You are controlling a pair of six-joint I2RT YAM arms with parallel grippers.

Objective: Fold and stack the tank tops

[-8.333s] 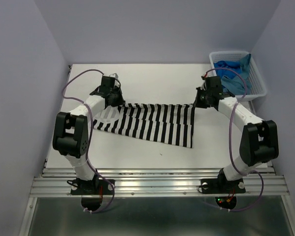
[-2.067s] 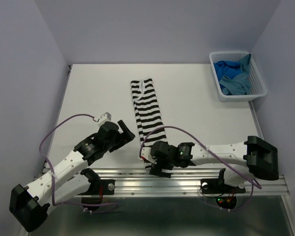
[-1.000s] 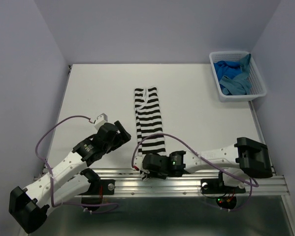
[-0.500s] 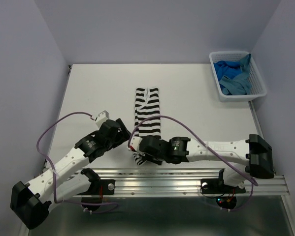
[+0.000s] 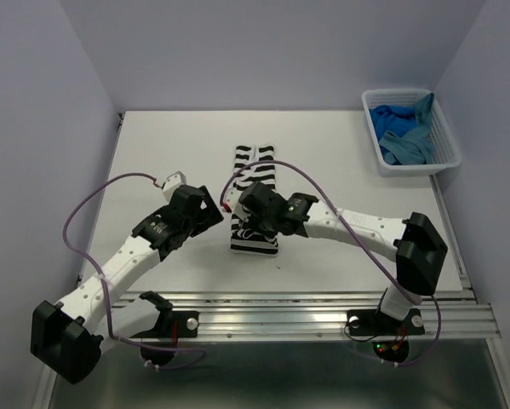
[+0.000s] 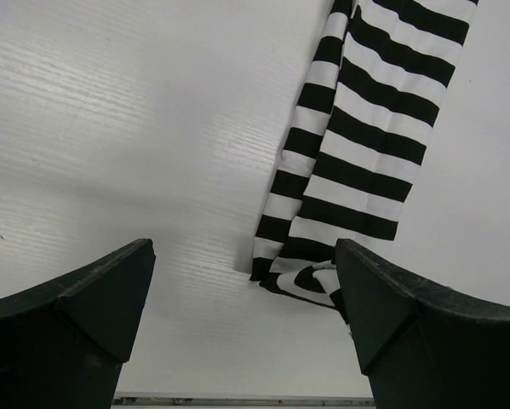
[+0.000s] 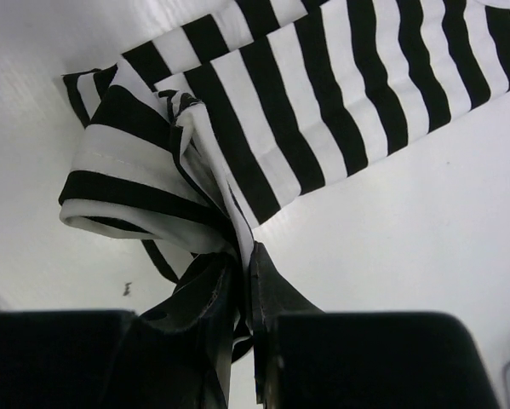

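With my right gripper [image 7: 244, 266] I am pinching one end of the striped tank top [image 7: 323, 94]. My two fingers [image 7: 205, 298] are pressing together on a bunched fold of the fabric, and the hem is curling in a loose loop just above them. The rest of the top is lying flat on the white table [image 5: 152, 162] as a long narrow strip, near the middle, running away from my bases toward the far side. In the top view I am holding the pinched end above the near part of the strip, so the fabric is doubling back over itself there.

My left gripper [image 6: 244, 294] is hovering over bare table just beside the left edge of the strip. Its fingers [image 6: 84, 298] are spreading wide and are holding nothing. From its camera I am seeing the near end of the strip, with a small curl of fabric at the fold.

The blue tank tops [image 5: 401, 132] are lying crumpled together in the white basket [image 5: 449, 158] at the far right corner, well apart from both my grippers. I cannot tell where one blue top ends and the other begins.
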